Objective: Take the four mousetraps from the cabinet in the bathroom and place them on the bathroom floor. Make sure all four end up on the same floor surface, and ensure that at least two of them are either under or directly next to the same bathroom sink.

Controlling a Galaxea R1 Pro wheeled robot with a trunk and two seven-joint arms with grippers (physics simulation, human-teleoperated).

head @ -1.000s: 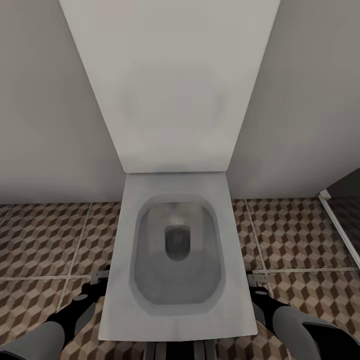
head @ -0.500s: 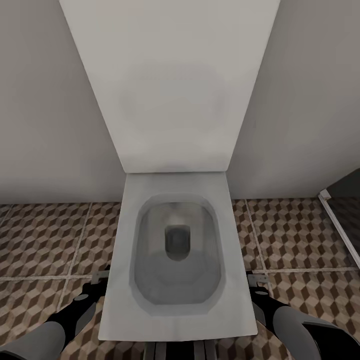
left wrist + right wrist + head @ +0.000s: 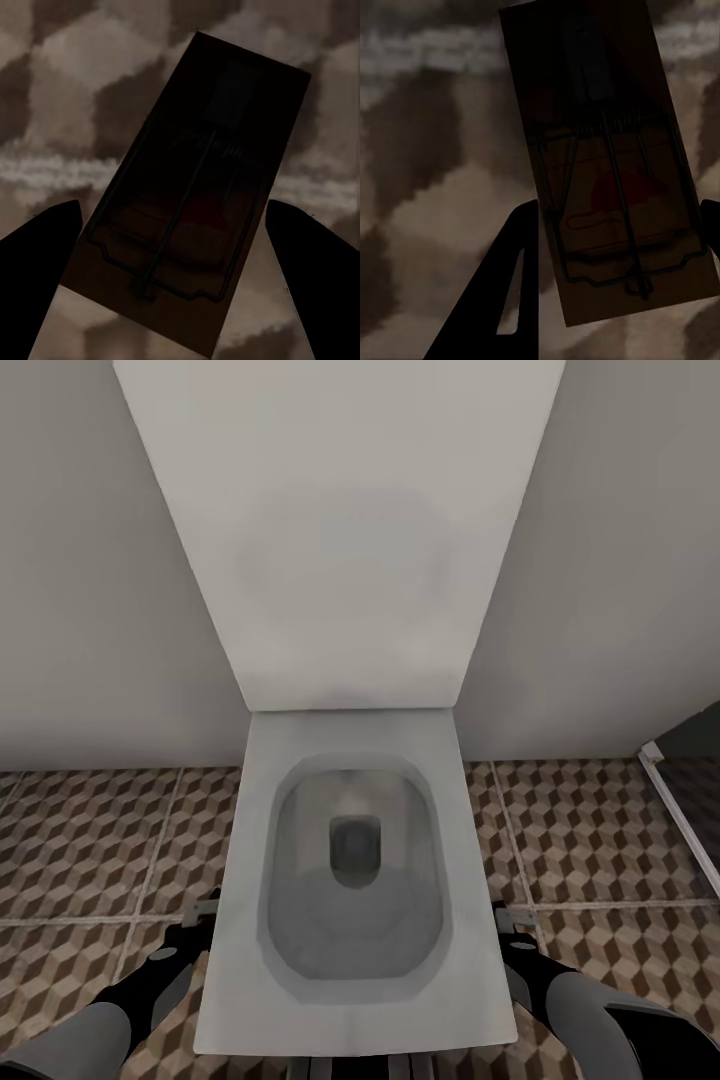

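One mousetrap [image 3: 191,202] lies between the left end effector [image 3: 172,247] fingers; whether they grip it cannot be told. A second mousetrap [image 3: 611,161] is clamped by the right end effector [image 3: 615,247]. Below both lies the cube-patterned bathroom floor [image 3: 90,840]. Toilet [image 3: 350,860] at 12 o'clock, arms flanking it.

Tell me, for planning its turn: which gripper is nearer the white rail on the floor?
Right. The right gripper sits between the toilet and the white rail; the left gripper is across the toilet, on its other side. Each holds a mousetrap.
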